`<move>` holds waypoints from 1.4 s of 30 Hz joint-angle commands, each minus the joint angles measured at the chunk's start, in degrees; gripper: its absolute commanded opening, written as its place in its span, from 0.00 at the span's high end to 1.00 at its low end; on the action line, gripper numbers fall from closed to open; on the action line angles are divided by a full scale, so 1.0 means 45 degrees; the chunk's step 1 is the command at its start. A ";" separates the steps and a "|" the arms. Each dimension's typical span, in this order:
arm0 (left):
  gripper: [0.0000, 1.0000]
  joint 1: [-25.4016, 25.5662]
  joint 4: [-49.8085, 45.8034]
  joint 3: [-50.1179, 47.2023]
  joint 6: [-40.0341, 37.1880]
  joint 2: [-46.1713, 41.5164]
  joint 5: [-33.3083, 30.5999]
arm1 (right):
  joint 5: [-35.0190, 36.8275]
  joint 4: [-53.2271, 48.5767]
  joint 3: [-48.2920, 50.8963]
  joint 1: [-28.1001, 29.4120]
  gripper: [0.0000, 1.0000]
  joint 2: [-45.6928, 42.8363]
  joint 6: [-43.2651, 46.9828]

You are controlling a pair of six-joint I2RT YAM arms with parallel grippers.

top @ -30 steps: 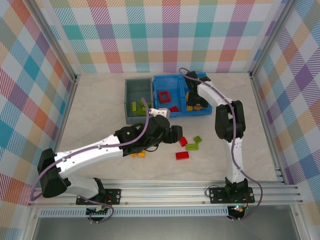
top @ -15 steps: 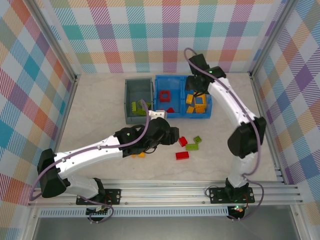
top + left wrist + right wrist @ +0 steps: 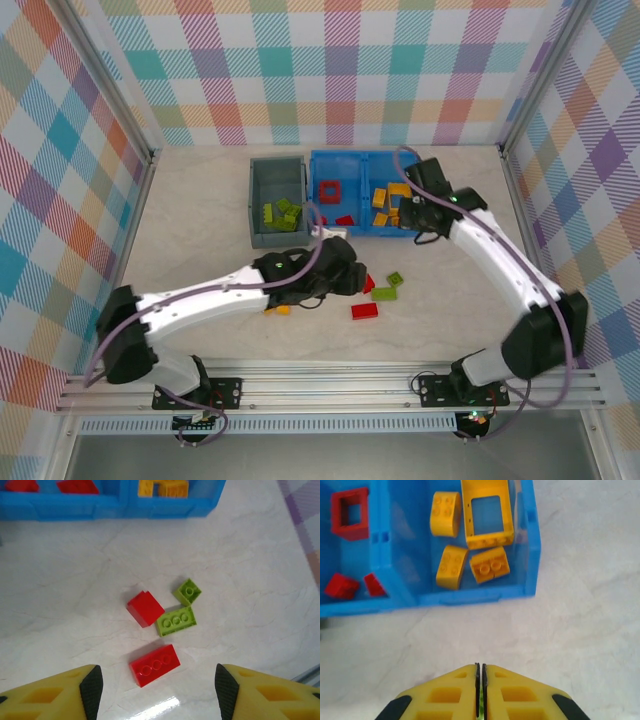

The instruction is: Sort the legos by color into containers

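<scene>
- Fingers (image 3: pixel 455 690) of right gripper (image 3: pixel 480 672) together; it has backed off blue bin (image 3: pixel 530 555).
- Left gripper (image 3: pixel 158 692) edged down, fingers apart.
- Below it: two red bricks (image 3: pixel 145 608), two green bricks (image 3: pixel 176 621).

Red, lime, yellow legos (image 3: pixel 154 665); blue bin (image 3: pixel 470 600), grey bin (image 3: pixel 275 240).

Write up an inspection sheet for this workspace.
Surface: pale marbled table.
Job's things: green legos in grey bin; red legos and yellow legos in separate compartments of blue bin; loose red legos, loose green legos and an orange one on the table.
Clutter: nothing seen.
Grippers: left gripper open above the loose ones; right gripper shut, over table near the blue bin.
Cables: purple cable along each arm.
Surroundings: plaid walls, metal frame.
</scene>
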State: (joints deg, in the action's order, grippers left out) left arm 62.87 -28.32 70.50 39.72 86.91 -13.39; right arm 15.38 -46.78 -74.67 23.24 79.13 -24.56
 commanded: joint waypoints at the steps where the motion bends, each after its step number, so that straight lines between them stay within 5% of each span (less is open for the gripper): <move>1: 0.38 0.0169 -0.0145 0.0678 -0.0509 0.1235 0.0735 | -0.1560 -0.0633 0.1160 0.0013 0.82 -0.1977 -0.0278; 4: 0.37 0.0254 0.0266 0.1349 -0.1601 0.2244 0.1713 | -0.2185 -0.1889 0.1937 0.0011 0.71 -0.3284 -0.0745; 9: 0.32 0.0648 -0.1756 0.4696 -0.5914 0.5308 0.2000 | -0.1829 -0.3377 0.2632 -0.0020 0.57 -0.5724 -0.2134; 20: 0.24 0.0052 -0.3671 1.0097 -0.8237 1.0185 0.0810 | -0.1416 -0.4286 0.3557 -0.0026 0.28 -1.0396 -0.4303; 32: 0.27 -0.0553 -0.4061 1.1838 -0.8566 1.2086 0.1412 | -0.1800 -0.4980 0.3716 -0.0026 0.33 -1.1312 -0.4601; 34: 0.31 -0.0573 -0.4022 1.1906 -0.8511 1.2179 0.1558 | -0.1884 -0.4905 0.3833 -0.0029 0.33 -1.1263 -0.4652; 39: 0.61 -0.0553 -0.3905 1.1730 -0.8266 1.2115 0.1788 | -0.1894 -0.4773 0.3977 -0.0019 0.34 -1.1218 -0.4690; 42: 0.68 -0.0515 -0.3550 1.1271 -0.8097 1.1701 0.1724 | -0.1896 -0.4671 0.3997 -0.0029 0.35 -1.1112 -0.4590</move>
State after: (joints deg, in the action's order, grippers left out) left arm 60.23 -44.66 122.13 2.26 141.18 -6.22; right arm 7.79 -68.40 -56.99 22.85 28.67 -44.82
